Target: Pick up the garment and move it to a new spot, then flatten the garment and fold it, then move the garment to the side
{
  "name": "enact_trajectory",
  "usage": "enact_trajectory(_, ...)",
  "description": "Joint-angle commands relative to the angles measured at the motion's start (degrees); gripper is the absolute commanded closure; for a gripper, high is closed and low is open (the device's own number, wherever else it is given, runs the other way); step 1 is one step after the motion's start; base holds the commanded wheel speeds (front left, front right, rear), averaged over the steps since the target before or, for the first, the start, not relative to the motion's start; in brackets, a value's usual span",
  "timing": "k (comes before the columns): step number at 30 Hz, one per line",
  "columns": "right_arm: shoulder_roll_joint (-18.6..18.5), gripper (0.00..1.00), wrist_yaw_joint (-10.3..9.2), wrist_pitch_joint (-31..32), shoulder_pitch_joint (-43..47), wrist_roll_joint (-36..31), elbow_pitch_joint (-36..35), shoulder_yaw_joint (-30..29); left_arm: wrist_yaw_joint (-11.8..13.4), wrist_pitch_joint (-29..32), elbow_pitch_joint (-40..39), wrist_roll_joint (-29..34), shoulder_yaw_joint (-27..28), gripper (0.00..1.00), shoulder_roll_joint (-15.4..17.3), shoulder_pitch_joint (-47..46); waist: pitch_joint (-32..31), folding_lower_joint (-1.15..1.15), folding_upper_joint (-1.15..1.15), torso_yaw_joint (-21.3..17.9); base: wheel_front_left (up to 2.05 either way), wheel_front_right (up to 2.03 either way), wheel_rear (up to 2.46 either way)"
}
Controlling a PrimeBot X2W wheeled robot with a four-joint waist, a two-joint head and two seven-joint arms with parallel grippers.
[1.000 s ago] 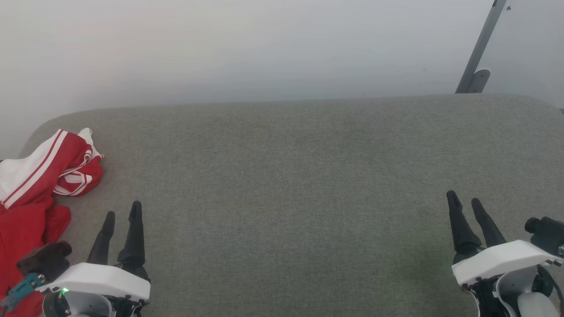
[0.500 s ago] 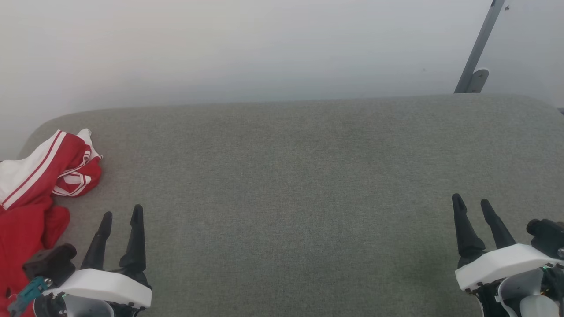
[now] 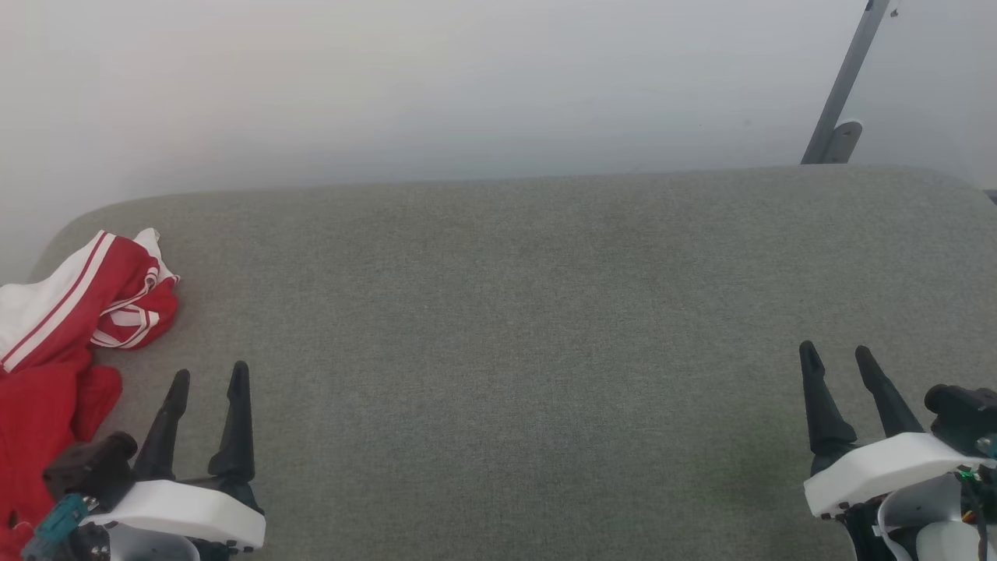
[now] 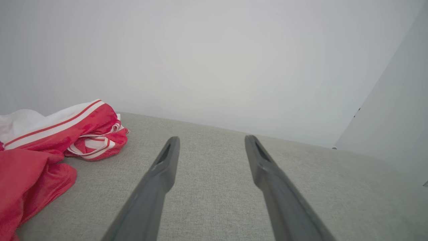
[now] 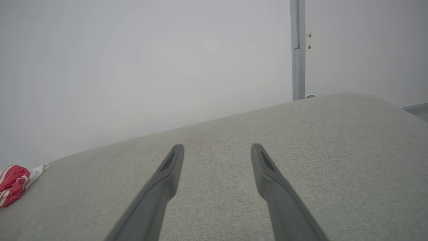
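The garment [image 3: 54, 343] lies crumpled at the far left edge of the grey padded surface [image 3: 530, 312]; it is red with white parts and red-white striped trim, and partly cut off by the head view's edge. It also lies left of the fingers in the left wrist view, garment [image 4: 43, 147], and as a small patch at the far left of the right wrist view, garment [image 5: 11, 184]. My left gripper [image 3: 206, 375] stands open and empty just right of it, not touching. My right gripper [image 3: 837, 352] is open and empty at the lower right.
A pale wall [image 3: 389, 86] rises behind the surface's far rounded edge. A grey metal post [image 3: 845, 86] leans at the back right. Bare grey fabric stretches between the two grippers.
Both grippers have barely moved. Their jaws stay open. The garment has not moved.
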Motion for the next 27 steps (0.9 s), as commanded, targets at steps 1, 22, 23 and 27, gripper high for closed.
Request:
enact_trajectory(1,-0.33,0.0,0.03,-0.61,0.3,-1.41,-0.55,0.13,-0.29,-0.61,-0.47,1.76,0.3,0.0,0.01,0.32,0.04,0.0,0.0,0.0,0.0,0.0,0.0)
enact_trajectory(22,-0.43,0.0,0.03,-2.08,0.48,-10.26,-1.33,0.09,-1.02,-2.9,-1.12,10.83,0.93,0.0,0.59,0.9,0.11,0.0,0.0,-0.14,0.0,0.0,0.0)
enact_trajectory(23,-0.43,0.0,0.03,-2.15,0.49,-10.63,-1.34,0.09,-1.0,-3.06,-1.17,11.21,0.97,0.0,0.61,0.94,0.11,0.0,0.0,-0.16,0.0,0.0,0.0)
enact_trajectory(27,-0.47,0.0,0.03,-2.56,0.51,-12.05,-1.32,0.06,-1.03,-3.39,-1.32,12.58,1.1,0.0,0.64,1.08,0.09,0.0,0.0,-0.22,0.0,0.0,0.0)
